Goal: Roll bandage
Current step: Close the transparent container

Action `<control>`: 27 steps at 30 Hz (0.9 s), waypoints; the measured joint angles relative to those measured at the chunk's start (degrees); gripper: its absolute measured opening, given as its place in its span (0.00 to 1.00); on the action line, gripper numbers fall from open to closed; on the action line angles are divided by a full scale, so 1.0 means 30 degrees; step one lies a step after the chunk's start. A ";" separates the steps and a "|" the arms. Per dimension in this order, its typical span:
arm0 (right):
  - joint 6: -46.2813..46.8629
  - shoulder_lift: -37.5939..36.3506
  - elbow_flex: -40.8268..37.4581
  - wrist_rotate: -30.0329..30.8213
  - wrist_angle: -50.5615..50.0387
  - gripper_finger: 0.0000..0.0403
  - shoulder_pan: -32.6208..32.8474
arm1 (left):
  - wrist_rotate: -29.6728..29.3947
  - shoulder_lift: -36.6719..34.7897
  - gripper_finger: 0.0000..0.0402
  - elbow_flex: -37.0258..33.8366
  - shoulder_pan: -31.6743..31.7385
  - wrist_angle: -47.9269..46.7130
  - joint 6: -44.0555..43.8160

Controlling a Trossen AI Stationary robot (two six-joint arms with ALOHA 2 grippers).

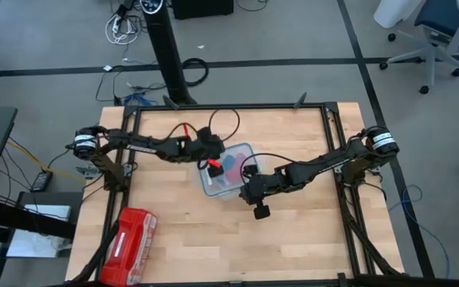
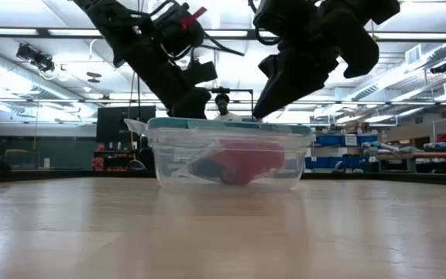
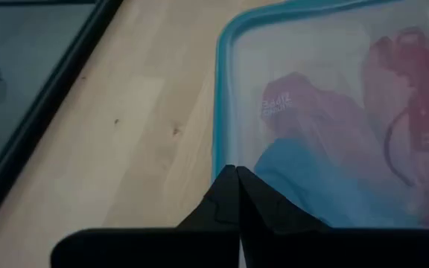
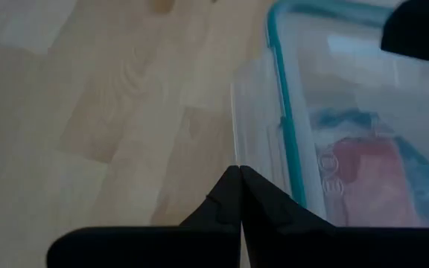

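A clear plastic box [image 1: 228,170] with a teal-rimmed lid [image 3: 223,89] stands in the middle of the table. The blue bandage [image 3: 311,182] lies inside it under the lid, beside red-pink fabric rolls [image 3: 412,112]. My left gripper [image 3: 237,173] is shut, its tips over the lid's left edge [image 1: 211,165]. My right gripper [image 4: 240,171] is shut, its tips at the box's near right corner [image 1: 246,182]. In the low view both arms come down onto the lid from above [image 2: 192,105]. My left gripper points its shut tips down at the lid's teal rim [image 3: 219,160]; I cannot tell whether they touch it. My right gripper points its shut tips down beside the lid's outer edge [image 4: 253,134]; I cannot tell whether they touch it.
A red zip pouch [image 1: 129,244] lies at the table's near left corner. Bare wooden table [image 1: 293,239] lies on the near side of the box and to its right. A dark frame [image 1: 229,109] runs along the table's far edge and sides.
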 joint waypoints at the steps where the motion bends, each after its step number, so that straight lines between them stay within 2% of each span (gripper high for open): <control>1: -0.0105 0.0003 -0.0007 0.0049 0.0200 0.00 0.0000 | 0.0408 0.0000 0.00 0.0006 0.0221 -0.0037 -0.0003; 5: -0.0912 0.0003 -0.0007 0.0153 0.1170 0.00 -0.0148 | 0.0979 -0.0007 0.00 0.0013 0.0418 -0.0115 0.0001; 14: -0.1732 0.0003 -0.0297 0.0310 0.1484 0.00 -0.2118 | 0.1772 -0.0007 0.00 -0.0004 -0.0236 -0.0352 -0.0221; 21: -0.0057 0.0010 -0.1387 -0.1102 0.1537 0.00 -0.3193 | 0.1830 0.0000 0.00 -0.0033 -0.0715 -0.0270 -0.0290; 27: 0.0772 -0.0084 -0.2080 -0.1307 0.1644 0.00 -0.3242 | 0.2141 0.0130 0.00 -0.0067 -0.1131 0.0333 -0.0015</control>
